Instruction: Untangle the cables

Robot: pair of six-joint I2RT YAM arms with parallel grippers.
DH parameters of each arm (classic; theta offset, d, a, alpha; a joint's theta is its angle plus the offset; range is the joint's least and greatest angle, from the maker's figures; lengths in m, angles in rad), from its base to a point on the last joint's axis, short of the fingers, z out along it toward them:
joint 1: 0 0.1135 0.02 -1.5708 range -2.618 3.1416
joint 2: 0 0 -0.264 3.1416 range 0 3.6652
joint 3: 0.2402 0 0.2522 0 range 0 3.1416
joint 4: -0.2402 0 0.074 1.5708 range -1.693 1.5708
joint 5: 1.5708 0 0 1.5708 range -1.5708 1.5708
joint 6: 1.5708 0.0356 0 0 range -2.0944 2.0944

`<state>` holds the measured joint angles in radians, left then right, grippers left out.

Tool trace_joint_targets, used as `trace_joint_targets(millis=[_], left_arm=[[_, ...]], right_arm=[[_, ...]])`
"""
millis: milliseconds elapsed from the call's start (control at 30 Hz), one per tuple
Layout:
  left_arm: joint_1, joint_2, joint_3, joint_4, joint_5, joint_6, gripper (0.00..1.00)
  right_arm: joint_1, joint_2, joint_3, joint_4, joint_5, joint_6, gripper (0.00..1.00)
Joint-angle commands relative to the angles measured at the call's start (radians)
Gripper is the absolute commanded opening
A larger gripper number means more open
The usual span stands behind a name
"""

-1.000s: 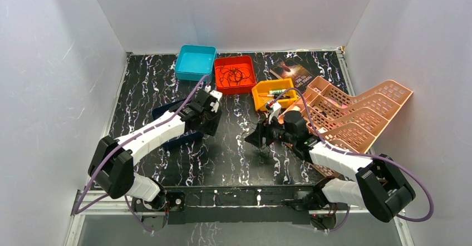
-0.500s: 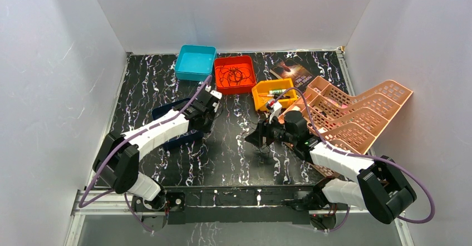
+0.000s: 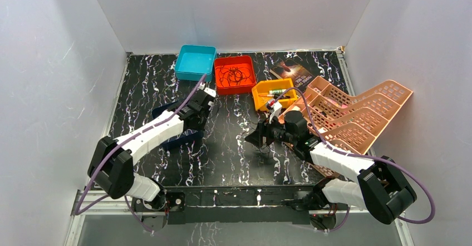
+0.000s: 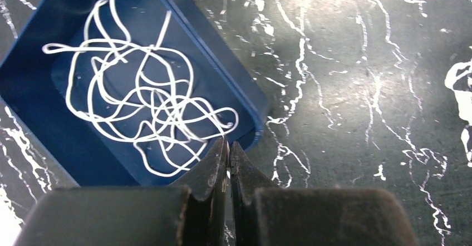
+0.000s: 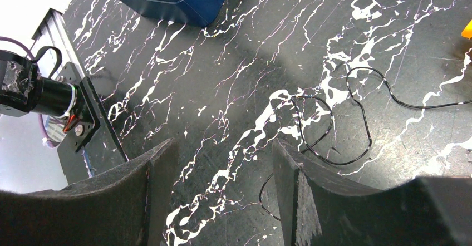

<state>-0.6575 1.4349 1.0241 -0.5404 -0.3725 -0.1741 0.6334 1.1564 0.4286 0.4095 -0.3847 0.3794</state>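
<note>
A white cable (image 4: 139, 96) lies in tangled loops inside a navy blue tray (image 4: 234, 70); the tray's rim (image 3: 161, 111) shows beside the left arm. My left gripper (image 4: 228, 144) (image 3: 199, 123) hovers over the tray's near right corner, shut, with nothing seen between its tips. A thin black cable (image 5: 334, 129) lies looped on the marbled table, partly hidden behind the right finger (image 5: 289, 190). My right gripper (image 5: 222, 143) (image 3: 253, 137) stands open just left of that cable, holding nothing. More dark cables (image 3: 234, 76) sit tangled in a red tray (image 3: 247, 62).
An empty cyan tray (image 3: 196, 62) stands at the back, left of the red tray. An orange tray (image 3: 259, 97) holds small items. Pink plastic baskets (image 3: 356, 118) lean at the right, close behind the right arm. A book (image 3: 290, 70) lies at the back.
The left gripper has gone from open to shut and drawn back slightly toward the left over the navy tray. The right arm has not moved.
</note>
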Motion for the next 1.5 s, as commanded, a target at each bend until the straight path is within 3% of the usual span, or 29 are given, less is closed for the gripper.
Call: trace_joint_targets(millis=[0, 367, 1467], left_arm=[[0.061, -0.062, 0.007, -0.042, -0.037, 0.018, 0.0], [0.209, -0.089, -0.053, -0.044, 0.014, 0.045, 0.0], [0.268, 0.086, -0.065, -0.066, 0.014, 0.005, 0.0]], right_arm=[[0.002, -0.007, 0.01, 0.039, -0.006, -0.002, 0.7], [0.002, 0.0, 0.012, 0.04, -0.01, -0.001, 0.71], [0.003, -0.025, -0.002, 0.033, 0.001, -0.003, 0.71]])
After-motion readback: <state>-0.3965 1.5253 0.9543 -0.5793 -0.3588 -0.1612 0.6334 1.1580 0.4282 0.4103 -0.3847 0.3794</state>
